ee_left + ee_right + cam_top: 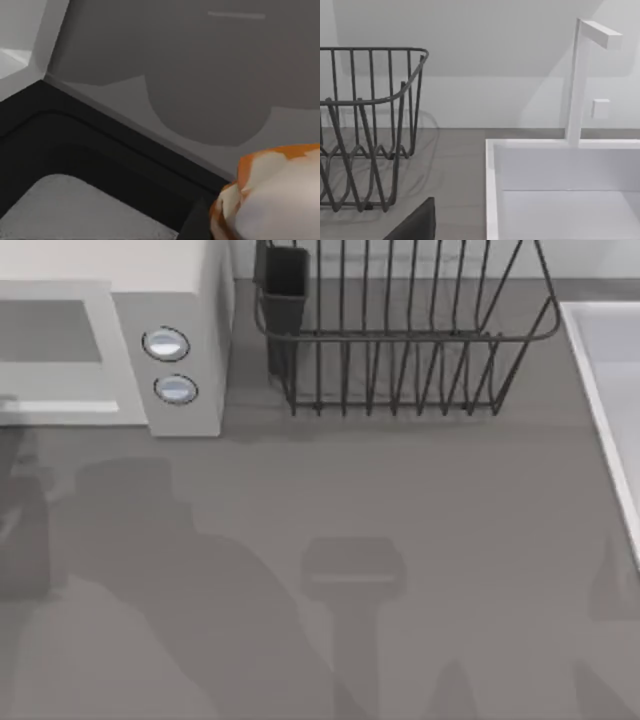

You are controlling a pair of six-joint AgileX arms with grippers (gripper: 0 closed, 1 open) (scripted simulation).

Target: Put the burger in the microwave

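Burger beside microwave's grey interior.

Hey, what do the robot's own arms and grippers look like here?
There is little to go on. The right gripper appears as a dark charcoal, matte wedge with flat faces and a straight slanted edge. No cables or markings are visible on it. In the top view, the arms cast blocky grey shadows on the table.

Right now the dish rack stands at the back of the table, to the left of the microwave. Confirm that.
Not quite. The top view shows the dish rack at the back of the table, but to the right of the microwave, not to its left. The microwave sits at the table's back left, its two round buttons facing forward.
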